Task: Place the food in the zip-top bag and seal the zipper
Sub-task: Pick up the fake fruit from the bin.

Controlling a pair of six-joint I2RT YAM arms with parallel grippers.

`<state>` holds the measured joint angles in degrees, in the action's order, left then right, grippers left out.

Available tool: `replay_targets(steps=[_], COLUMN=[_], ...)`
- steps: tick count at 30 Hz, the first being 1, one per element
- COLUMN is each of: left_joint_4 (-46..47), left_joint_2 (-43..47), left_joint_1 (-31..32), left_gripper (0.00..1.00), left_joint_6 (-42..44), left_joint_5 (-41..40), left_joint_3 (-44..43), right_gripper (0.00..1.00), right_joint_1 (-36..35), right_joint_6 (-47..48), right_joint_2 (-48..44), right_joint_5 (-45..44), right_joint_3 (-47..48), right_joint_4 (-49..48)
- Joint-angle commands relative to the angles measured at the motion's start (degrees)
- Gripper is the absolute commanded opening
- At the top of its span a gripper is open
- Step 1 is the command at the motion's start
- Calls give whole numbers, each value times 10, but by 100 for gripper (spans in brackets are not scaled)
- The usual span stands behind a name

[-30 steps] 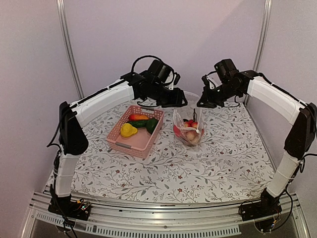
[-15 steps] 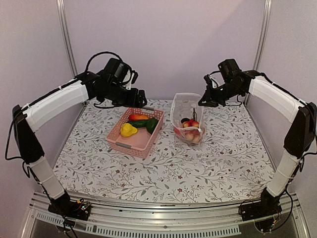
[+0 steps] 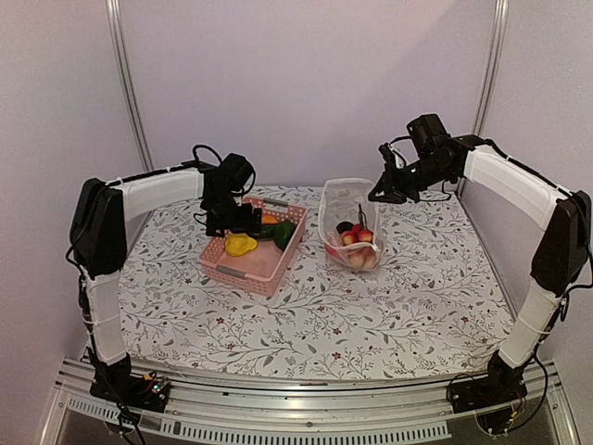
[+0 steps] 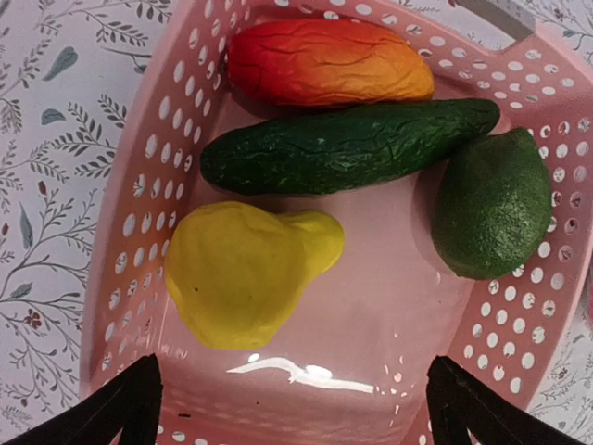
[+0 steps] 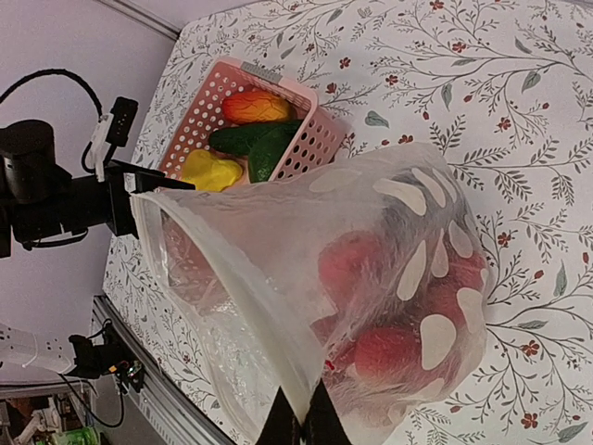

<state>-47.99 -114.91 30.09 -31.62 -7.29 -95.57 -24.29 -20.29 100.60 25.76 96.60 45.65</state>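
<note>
- Over the pink basket (image 3: pixel 243 271), left of the middle in the top view, the left claw (image 3: pixel 243 221) hangs low. That view hides its fingers.
- Only the left wrist view shows them: two black tips (image 4: pixel 139 408) at the bottom corners, spread wide with nothing between.
- That close view also shows four toys in the basket. The orange-red piece (image 4: pixel 324 60) is at the top, with the long cucumber (image 4: pixel 343 148) under it. The yellow pepper (image 4: pixel 246 278) is lower left and a round green fruit (image 4: pixel 491 209) is at the right.
- Right of the middle in the top view, the clear bag (image 3: pixel 350 209) stands on the table (image 3: pixel 371 315). The right claw (image 3: pixel 380 193) pinches its top edge.
- Only the right wrist view shows that pinch up close, at the bottom edge. It also shows the bag's mouth gaping toward the left and the red food (image 5: pixel 389 357) lying inside, lower right.
- One second ago the left claw was up by the bag's mouth. Now it has dropped to the basket. The right claw has kept its pinch.
</note>
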Motion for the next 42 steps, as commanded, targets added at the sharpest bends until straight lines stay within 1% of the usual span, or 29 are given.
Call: replay_targets(steps=[1,7,13,17,20,22,24,28,35,38,42], left_joint_4=[-15,-18,-16,-12,14,37,59,63,78,79,49], left_joint_2=[-47,-94,-133,-152,-154,-151,-147,-136,-67,-34,16], left_joint_1=[-9,-18,-19,-19,-16,-13,-12,-10,-9,-9,-8], left_gripper=[98,91,87,85,81,80,75,62,44,43,44], left_joint_6=[-30,-32,-8,9,34,54,72,81,93,98,92], left_joint_5=[-13,-30,-41,-35,-11,4,22,43,67,68,68], left_joint_3=[-47,-80,-100,-106,-98,-89,-77,-76,-39,-22,-21], right_gripper=[0,0,0,0,0,0,0,0,0,0,0], right_joint_1=[0,0,0,0,0,0,0,0,0,0,0], right_joint_6=[-2,-3,-1,0,-3,-6,-9,-12,-13,-10,-8], right_joint_2=[-12,-18,-22,-22,-22,-22,-22,-23,-26,-30,-32], right_joint_5=[11,16,22,27,33,36,39,40,37,35,36], right_joint_3=[-20,-28,-33,-36,-39,-42,-44,-44,-46,-47,-49], right_joint_4=[-21,-23,-24,-25,-27,-29,-30,-30,-30,-29,-28])
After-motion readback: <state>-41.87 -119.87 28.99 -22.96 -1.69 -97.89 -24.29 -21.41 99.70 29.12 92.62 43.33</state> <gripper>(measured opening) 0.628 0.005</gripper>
